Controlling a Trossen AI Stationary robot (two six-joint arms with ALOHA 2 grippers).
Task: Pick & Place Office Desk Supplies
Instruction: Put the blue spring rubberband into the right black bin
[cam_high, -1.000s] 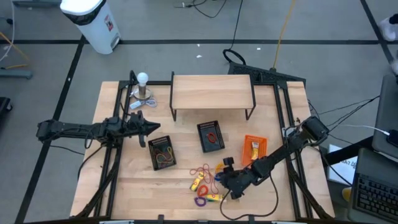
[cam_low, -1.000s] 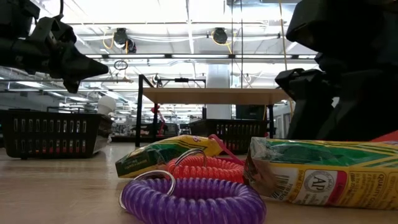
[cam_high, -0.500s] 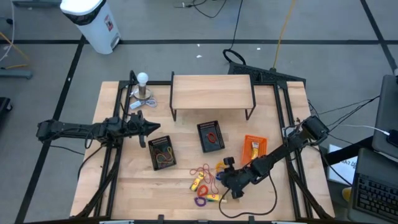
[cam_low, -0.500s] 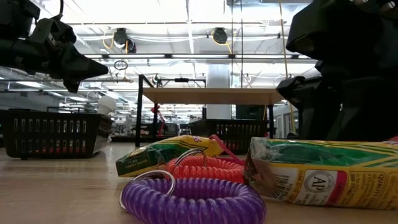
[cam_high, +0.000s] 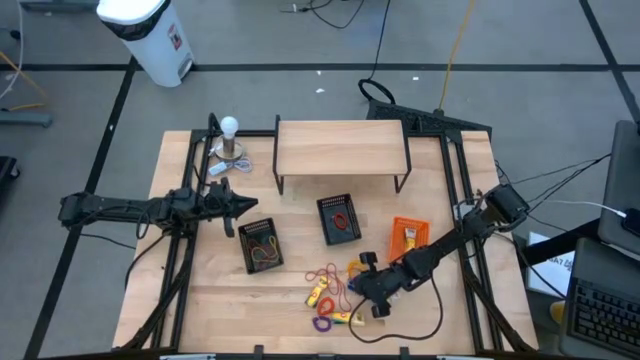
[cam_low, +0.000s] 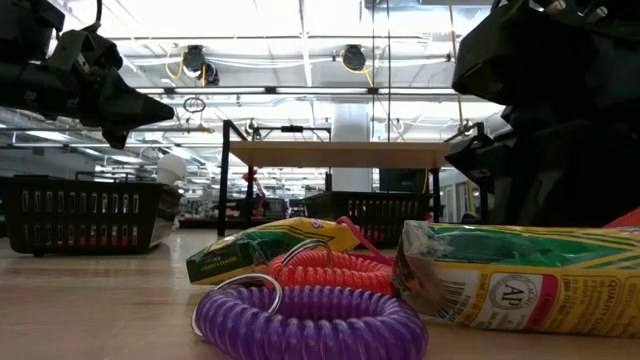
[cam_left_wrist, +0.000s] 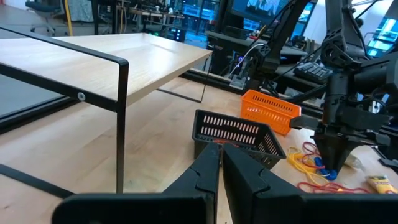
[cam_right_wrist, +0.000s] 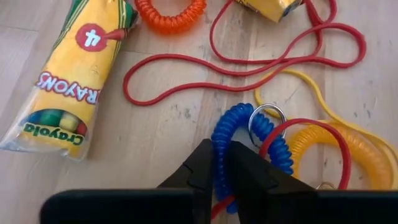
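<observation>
The packet (cam_right_wrist: 65, 93) I see on the surface (cam_right_wrist: 155, 137) reads "Crayons" and "Crayola", with a "4". Since a second ago my right hand (cam_right_wrist: 222, 163) has narrowed its fingers, now pinching the blue coil (cam_right_wrist: 239, 134) amid the loops near the front. Left hand (cam_left_wrist: 219, 163), clenched empty, hovers near a black basket (cam_high: 261, 244).

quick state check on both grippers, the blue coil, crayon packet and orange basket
left gripper: shut, empty, raised above the table
right gripper: shut on blue coil
blue coil: pinched, lying on table
crayon packet: flat on table
orange basket: holds a yellow item
</observation>
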